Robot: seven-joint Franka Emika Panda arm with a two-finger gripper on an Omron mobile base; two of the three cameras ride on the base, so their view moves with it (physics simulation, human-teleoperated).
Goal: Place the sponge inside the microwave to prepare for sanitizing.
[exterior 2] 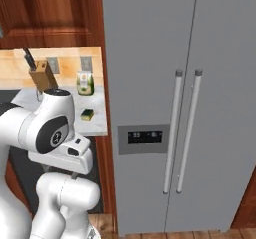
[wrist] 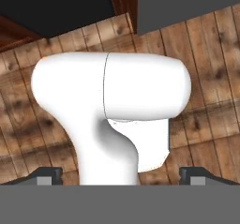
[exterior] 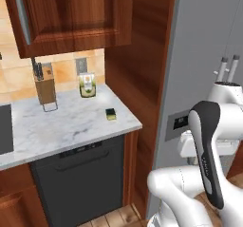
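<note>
A white marble table (exterior: 71,126) fills the corner of a wood-panelled kitchen, ending at a square outer corner beside a tall wooden panel (exterior: 142,55) and the grey 2-door fridge (exterior 2: 185,83). The sponge (exterior: 111,114), yellow with a dark green top, lies flat near the table's right edge, close to that corner and apart from everything else. Behind it against the tiled wall (exterior: 66,71) stands a green-and-white packet (exterior: 87,85), and further left a wooden knife block (exterior: 46,89) on a wire stand. A dark dishwasher front (exterior: 80,183) sits under the table, and a brown wall cabinet (exterior: 71,14) hangs above. The marble between sponge and knife block is bare.

The white arm (exterior: 209,159) is folded low before the fridge, well away from the table. In the hand view the tool (wrist: 120,176) points down at the plank floor (wrist: 211,54), its 2 dark fingertips (wrist: 47,175) spread wide at the frame's bottom corners, with nothing between them but the robot's own white link.
</note>
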